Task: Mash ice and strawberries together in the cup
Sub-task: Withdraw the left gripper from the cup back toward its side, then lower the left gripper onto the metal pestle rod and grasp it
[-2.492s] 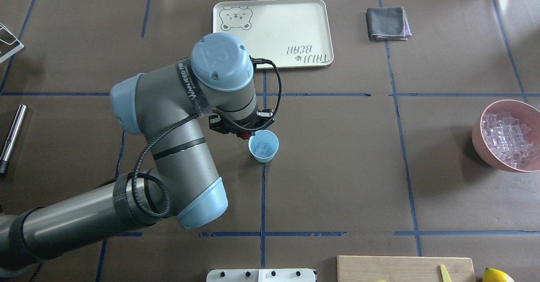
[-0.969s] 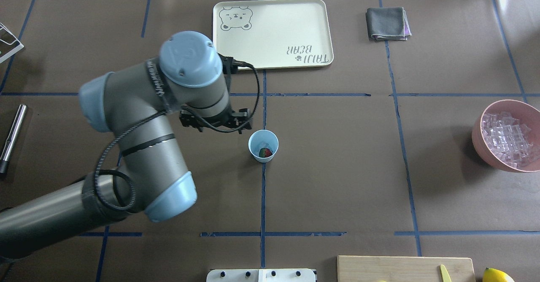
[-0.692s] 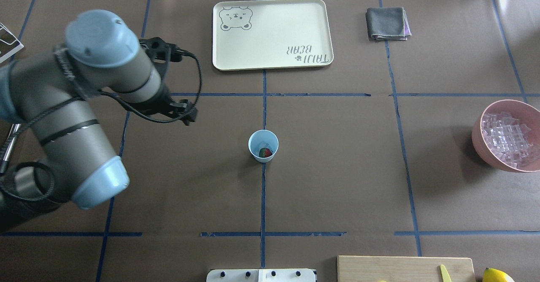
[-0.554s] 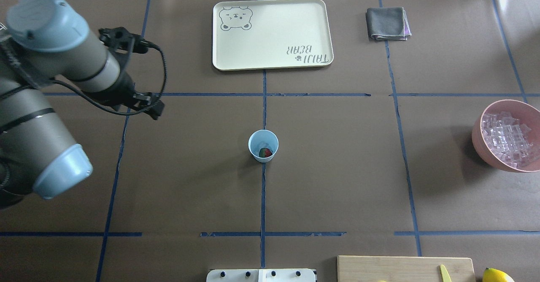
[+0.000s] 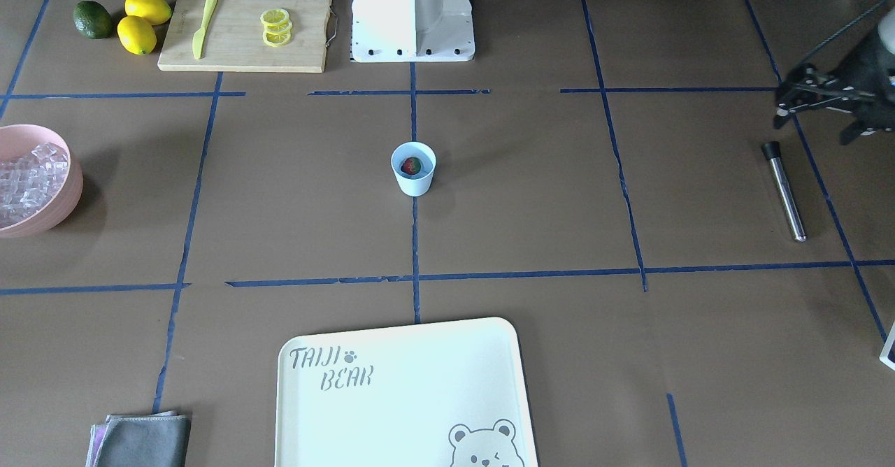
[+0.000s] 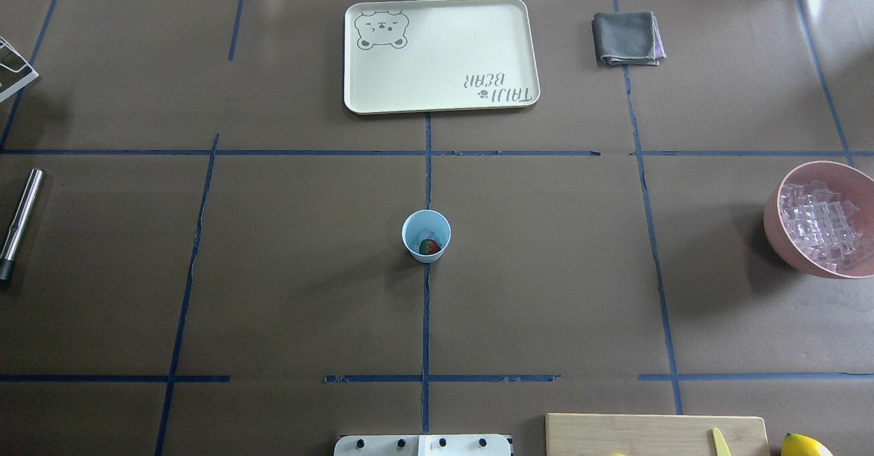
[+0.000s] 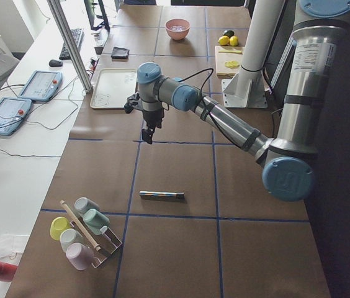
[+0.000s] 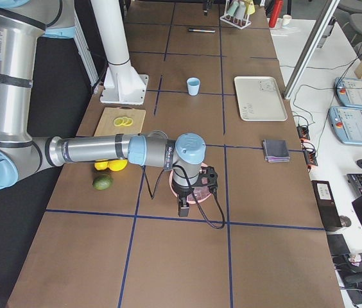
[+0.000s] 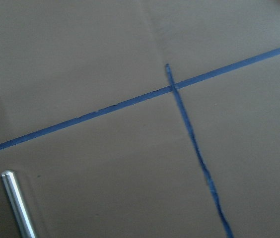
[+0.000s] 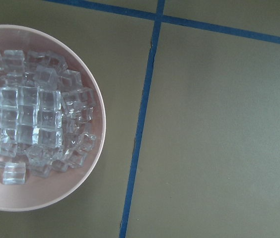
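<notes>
The light-blue cup (image 6: 415,248) stands at the table's middle, also in the front view as the cup (image 5: 414,182). Inside it lie a red strawberry (image 6: 429,246) and a pale ice cube (image 6: 425,229). More ice (image 10: 31,119) fills the pink bowl (image 6: 792,251) at the table's right end. My left gripper (image 5: 814,112) hangs at the table's left end above a metal rod (image 5: 784,191), its fingers spread and holding nothing. My right gripper (image 8: 184,208) hovers over the pink bowl; it is open.
A cream tray (image 6: 444,53) and a folded grey cloth (image 6: 627,38) lie at the far side. A cutting board (image 5: 245,47) carries lemon slices and a yellow knife, with lemons and an avocado (image 5: 92,19) beside it. A rack of cups (image 7: 82,233) stands past the rod.
My left gripper let the strawberry go into the cup. The left arm then swung away to the left, out of the overhead view. The cup has not moved.
</notes>
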Robot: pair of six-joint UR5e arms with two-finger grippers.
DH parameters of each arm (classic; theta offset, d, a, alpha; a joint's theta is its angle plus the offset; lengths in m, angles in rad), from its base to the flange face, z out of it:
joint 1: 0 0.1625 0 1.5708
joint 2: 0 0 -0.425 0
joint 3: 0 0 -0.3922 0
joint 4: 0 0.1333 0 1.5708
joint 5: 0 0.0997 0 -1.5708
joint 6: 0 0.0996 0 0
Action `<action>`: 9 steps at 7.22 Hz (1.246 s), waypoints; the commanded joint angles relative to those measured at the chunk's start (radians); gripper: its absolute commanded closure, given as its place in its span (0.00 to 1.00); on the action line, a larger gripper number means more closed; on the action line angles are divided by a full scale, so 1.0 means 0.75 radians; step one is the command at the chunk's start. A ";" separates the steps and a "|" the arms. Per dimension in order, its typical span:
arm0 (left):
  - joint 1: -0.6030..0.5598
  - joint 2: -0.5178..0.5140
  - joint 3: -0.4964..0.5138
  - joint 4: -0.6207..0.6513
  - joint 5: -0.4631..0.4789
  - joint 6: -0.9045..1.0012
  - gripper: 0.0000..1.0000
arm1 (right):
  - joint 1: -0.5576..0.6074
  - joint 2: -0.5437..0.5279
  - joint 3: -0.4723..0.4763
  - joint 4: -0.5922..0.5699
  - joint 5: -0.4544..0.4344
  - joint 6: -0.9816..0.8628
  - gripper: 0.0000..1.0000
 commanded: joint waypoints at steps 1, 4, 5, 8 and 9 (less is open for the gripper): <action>-0.099 0.181 0.158 -0.177 -0.021 0.094 0.00 | 0.000 -0.001 0.001 0.000 -0.001 -0.001 0.00; -0.093 0.186 0.484 -0.774 -0.017 -0.250 0.00 | 0.000 -0.001 0.001 0.000 -0.001 0.001 0.00; -0.075 0.182 0.557 -0.909 -0.017 -0.339 0.00 | 0.000 -0.001 0.001 0.000 -0.001 0.001 0.00; 0.107 0.153 0.611 -1.002 0.013 -0.523 0.00 | 0.000 -0.001 -0.001 0.000 -0.001 0.001 0.00; 0.134 0.117 0.645 -1.002 0.036 -0.544 0.00 | 0.000 -0.001 -0.001 0.000 -0.001 0.001 0.00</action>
